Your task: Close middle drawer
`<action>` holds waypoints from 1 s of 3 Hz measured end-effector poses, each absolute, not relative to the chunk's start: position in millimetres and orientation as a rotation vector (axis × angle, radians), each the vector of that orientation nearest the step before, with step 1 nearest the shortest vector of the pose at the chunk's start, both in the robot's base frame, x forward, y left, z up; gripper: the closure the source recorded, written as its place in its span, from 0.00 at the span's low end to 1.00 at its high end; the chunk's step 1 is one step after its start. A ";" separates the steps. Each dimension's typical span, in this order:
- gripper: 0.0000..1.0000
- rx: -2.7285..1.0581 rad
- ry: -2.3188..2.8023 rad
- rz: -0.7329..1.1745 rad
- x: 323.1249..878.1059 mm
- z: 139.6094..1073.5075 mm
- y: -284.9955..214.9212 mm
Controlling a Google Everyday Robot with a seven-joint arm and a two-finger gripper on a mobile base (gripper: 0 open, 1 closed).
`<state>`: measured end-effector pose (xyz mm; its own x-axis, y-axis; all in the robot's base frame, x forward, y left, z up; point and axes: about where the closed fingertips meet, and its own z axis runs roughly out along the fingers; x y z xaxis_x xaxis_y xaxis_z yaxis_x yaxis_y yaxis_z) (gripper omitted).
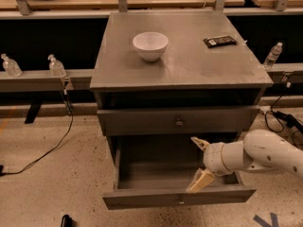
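Camera view shows the middle drawer (142, 200), a long shallow grey box with a flat plain front and a small round knob (180, 202), pulled well out of the matte grey cabinet (189, 65). The gripper (198, 161), on a smooth white rounded arm (265, 152), sits over the drawer's right side. Its tan, wedge-shaped fingers (201, 179) are spread wide and hold nothing, the lower one close to the front wall.

No legible text, label or number found. Dark packet (219, 41) near tabletop's back right corner: markings unreadable. Gripper (199, 162), fingers spread apart, sits over the open middle drawer (142, 199).
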<state>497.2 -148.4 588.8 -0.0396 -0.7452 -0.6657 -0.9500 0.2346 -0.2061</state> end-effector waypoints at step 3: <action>0.00 -1.704 1.869 0.234 489.5 554.2 -163.9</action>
